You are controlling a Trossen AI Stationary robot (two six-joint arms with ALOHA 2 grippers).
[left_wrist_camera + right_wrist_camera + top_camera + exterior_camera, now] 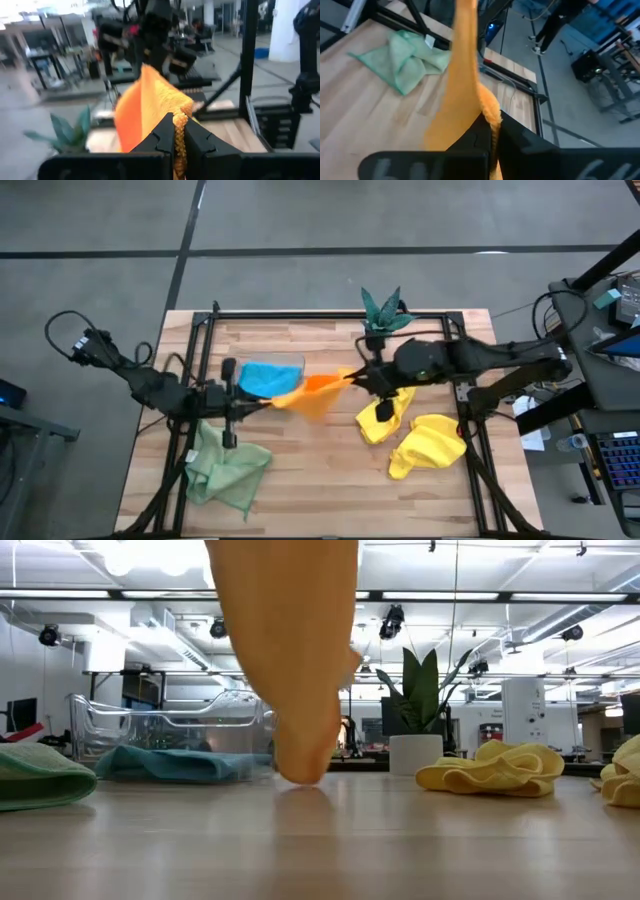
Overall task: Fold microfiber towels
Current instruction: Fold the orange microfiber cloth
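From above, five cloths show: one orange towel (318, 391), one blue towel (266, 377), one green towel (228, 470) and two yellow towels (385, 417) (430, 446). The orange one hangs in the air over the middle of the wooden table (330, 490), stretched between the two arms. The left gripper (262, 401) pinches one end and the right gripper (356, 378) pinches the other. The blue one lies in one clear tray (290, 361). One plant (384, 311) stands at the far edge.

From table height, the orange towel (290, 660) droops down in front (it hides much of the room), its low tip almost at the tabletop.

In the left wrist view, the fingers (165, 137) are closed tight on the orange towel (145, 110).

In the right wrist view, the fingers (512, 140) are also closed on it, with the green towel (407, 60) lying beyond.
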